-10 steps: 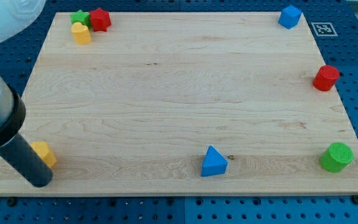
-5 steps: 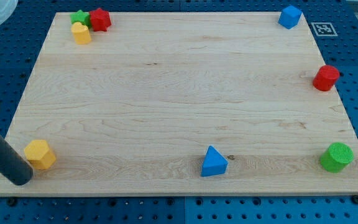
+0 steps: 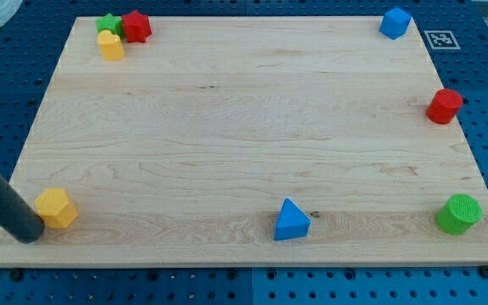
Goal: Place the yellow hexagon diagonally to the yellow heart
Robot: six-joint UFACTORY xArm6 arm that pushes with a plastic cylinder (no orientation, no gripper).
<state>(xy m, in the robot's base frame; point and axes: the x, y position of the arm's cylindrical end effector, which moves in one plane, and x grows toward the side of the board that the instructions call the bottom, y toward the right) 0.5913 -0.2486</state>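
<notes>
The yellow hexagon (image 3: pixel 56 207) lies near the board's bottom left corner. My tip (image 3: pixel 27 235) rests just to its left and slightly below, close to touching it. The yellow heart (image 3: pixel 110 45) sits at the top left, touching a green star (image 3: pixel 107 24) and beside a red star-shaped block (image 3: pixel 136 26). The hexagon is far below the heart, near the same left edge.
A blue triangle (image 3: pixel 291 220) lies at the bottom centre. A green cylinder (image 3: pixel 459 213) is at the bottom right, a red cylinder (image 3: pixel 444 106) at the right edge, a blue cube (image 3: pixel 394 22) at the top right. The wooden board (image 3: pixel 252 127) sits on a blue pegboard.
My tip moved left off the yellow hexagon, uncovering it, and now sits at its lower left. The hexagon has barely shifted. Other blocks have not moved.
</notes>
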